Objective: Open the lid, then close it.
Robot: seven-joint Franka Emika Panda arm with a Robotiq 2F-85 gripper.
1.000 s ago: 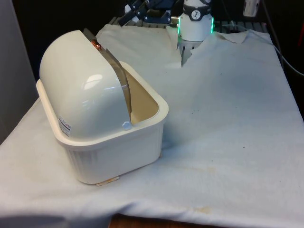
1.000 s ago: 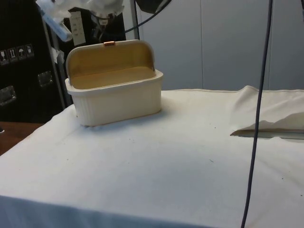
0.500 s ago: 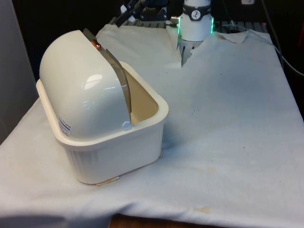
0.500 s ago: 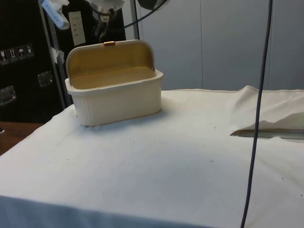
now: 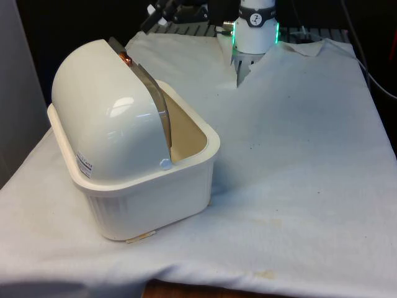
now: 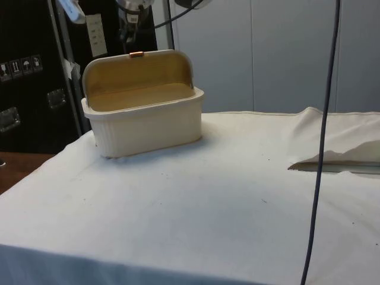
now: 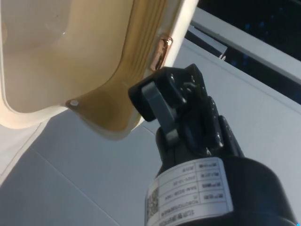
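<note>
A cream bread box (image 5: 152,186) stands on the white cloth at the front view's left, turning its rounded back to that camera. Its roll lid (image 5: 105,112) is pushed back, so the tan inside (image 6: 139,95) lies open in the side view. A small copper handle (image 6: 136,54) sits on the lid's top edge, also seen in the wrist view as the copper handle (image 7: 163,51). My black gripper (image 7: 162,101) hangs above and behind the box, close to the handle but apart from it, shut on nothing. It reaches the top edge as the gripper (image 5: 166,7) and the gripper (image 6: 130,10).
The white cloth (image 5: 298,155) spreads wide and flat to the front view's right of the box. A dark cable (image 6: 320,154) hangs down across the side view. A fold of cloth (image 6: 332,155) lies near the robot's base (image 5: 255,34).
The gripper has risen and drifted towards the front view's left, nearly leaving both fixed views. The box and its open lid have not moved.
</note>
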